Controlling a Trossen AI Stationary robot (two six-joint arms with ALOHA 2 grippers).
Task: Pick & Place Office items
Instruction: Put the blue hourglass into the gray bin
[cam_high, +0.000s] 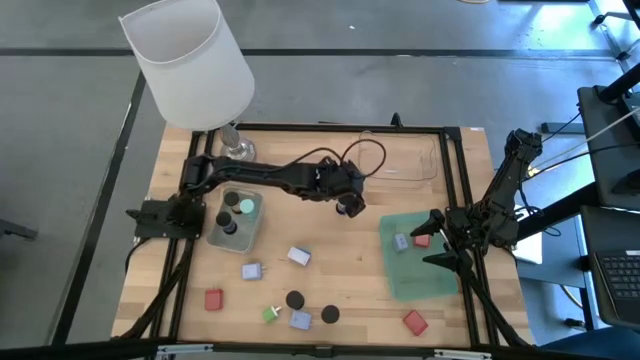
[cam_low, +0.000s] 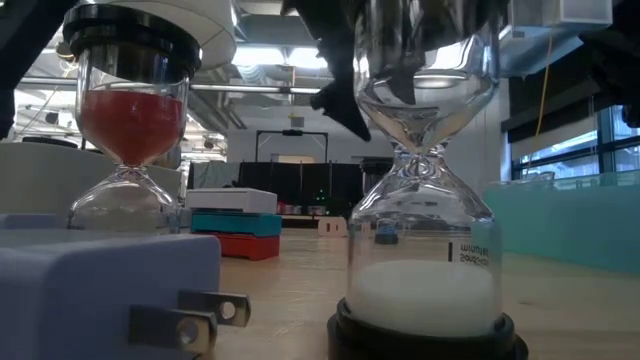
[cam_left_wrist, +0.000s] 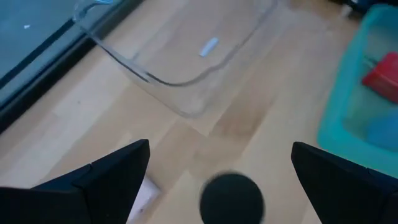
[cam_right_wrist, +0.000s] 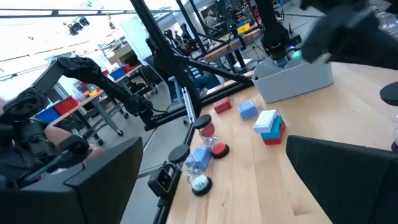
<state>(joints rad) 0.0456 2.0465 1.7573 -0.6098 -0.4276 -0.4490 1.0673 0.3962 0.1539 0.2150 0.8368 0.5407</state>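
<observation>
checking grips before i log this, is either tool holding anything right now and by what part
Nothing is held. The left tool is open above the table with a black-topped hourglass standing below it; the right tool is open over the green tray.

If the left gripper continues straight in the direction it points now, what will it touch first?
Probably the black round top of the hourglass on the table, which lies between the open fingers of the left gripper. The clear tray is farther; depth is uncertain.

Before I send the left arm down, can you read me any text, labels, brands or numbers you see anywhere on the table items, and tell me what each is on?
None can be read.
White-sand hourglass: small dark print low on the glass, seen mirrored through it and too blurred to read.
Clear tray: a small pale sticker, no characters legible.
Red blocks, lilac-blue blocks and black hourglass tops: no markings visible.
</observation>
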